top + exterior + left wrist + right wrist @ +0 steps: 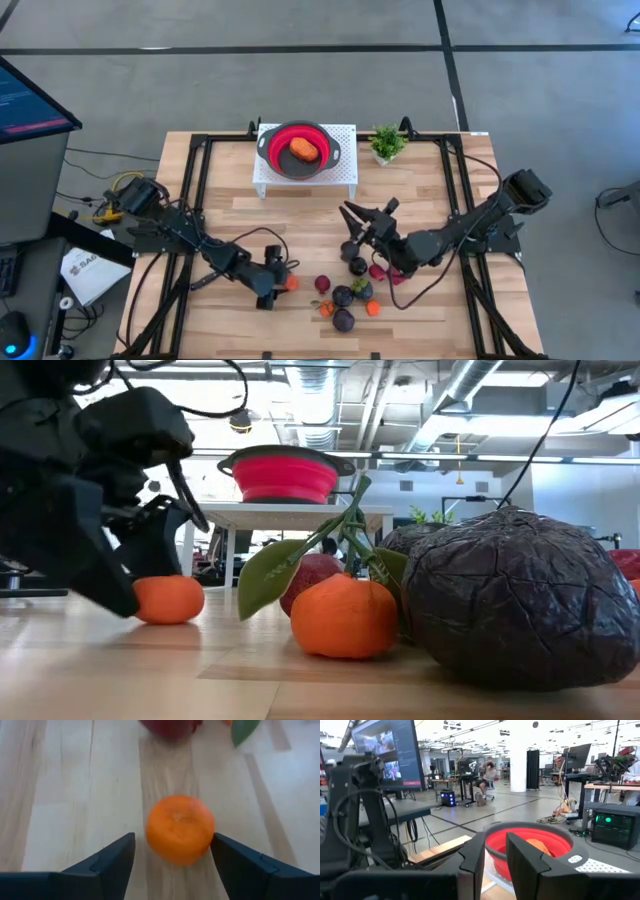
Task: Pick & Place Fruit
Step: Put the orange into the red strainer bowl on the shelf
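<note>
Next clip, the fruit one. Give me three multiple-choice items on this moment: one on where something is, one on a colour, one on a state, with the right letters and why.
1. Where does the red bowl stand?
A. on the small white stand at the far side of the table
B. on the floor
C. among the loose fruit

2. What colour is the fruit between the left hand's fingers?
A. dark purple
B. orange
C. green

3. How is the left hand?
A. shut on a knife
B. raised high above the bowl
C. open, low at the tabletop, a finger on each side of a fruit

Answers:
1 A: the high view shows the bowl on the white stand beside the potted plant.
2 B: the left wrist view shows an orange fruit.
3 C: a gap shows between one finger and the fruit.
</note>
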Available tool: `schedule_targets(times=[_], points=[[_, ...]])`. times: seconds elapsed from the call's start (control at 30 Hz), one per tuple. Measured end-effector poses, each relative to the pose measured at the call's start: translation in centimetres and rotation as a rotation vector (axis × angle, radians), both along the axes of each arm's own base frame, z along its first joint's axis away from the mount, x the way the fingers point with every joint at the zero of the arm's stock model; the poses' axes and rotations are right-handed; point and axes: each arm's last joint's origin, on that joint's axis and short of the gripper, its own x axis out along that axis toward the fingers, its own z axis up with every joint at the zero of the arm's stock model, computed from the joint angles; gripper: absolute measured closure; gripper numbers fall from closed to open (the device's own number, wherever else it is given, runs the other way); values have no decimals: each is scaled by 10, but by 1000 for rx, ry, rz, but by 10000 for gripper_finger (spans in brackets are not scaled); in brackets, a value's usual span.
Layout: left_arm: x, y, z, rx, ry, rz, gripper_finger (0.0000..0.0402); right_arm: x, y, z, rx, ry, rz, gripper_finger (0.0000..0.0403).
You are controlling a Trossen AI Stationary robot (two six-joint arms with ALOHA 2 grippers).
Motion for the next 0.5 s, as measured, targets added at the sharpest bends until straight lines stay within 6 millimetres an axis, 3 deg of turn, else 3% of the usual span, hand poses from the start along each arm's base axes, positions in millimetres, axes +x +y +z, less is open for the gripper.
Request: schedule_targets(times=[0.27, 0.5], points=[[-3, 3, -3, -26, -109, 16, 172, 2, -3, 12, 34, -23, -77, 331], [-5, 4, -22, -17, -109, 14, 159, 1, -4, 13, 53, -19, -141, 331]])
